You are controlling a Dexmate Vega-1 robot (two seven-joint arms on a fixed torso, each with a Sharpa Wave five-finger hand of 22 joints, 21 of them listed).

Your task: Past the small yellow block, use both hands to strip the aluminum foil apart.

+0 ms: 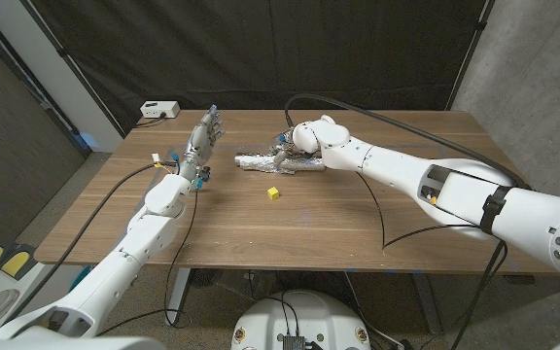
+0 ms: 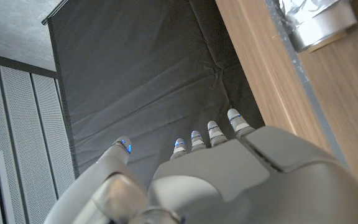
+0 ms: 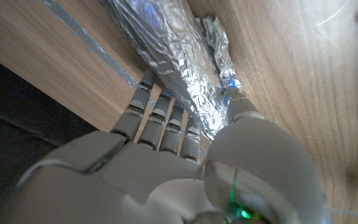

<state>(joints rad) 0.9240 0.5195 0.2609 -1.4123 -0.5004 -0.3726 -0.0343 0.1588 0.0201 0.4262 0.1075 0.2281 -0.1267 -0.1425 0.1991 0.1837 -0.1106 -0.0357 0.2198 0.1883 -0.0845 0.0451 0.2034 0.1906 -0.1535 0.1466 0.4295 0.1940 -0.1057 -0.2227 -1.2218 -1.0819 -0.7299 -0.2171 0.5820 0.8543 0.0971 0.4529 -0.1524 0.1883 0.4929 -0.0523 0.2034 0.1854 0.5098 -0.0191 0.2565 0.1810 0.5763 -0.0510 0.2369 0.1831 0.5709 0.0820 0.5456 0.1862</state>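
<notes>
In the head view, the foil [image 1: 272,163] lies on the table [image 1: 261,233] just past the yellow block [image 1: 273,193]. The right hand [image 1: 299,146] rests on the foil's middle. The left hand [image 1: 202,136] is raised, fingers spread, holding nothing.

The left wrist view shows its fingers [image 2: 213,132] apart.

The right wrist view shows fingers [image 3: 166,112] and thumb pinching the foil [image 3: 179,56].
</notes>
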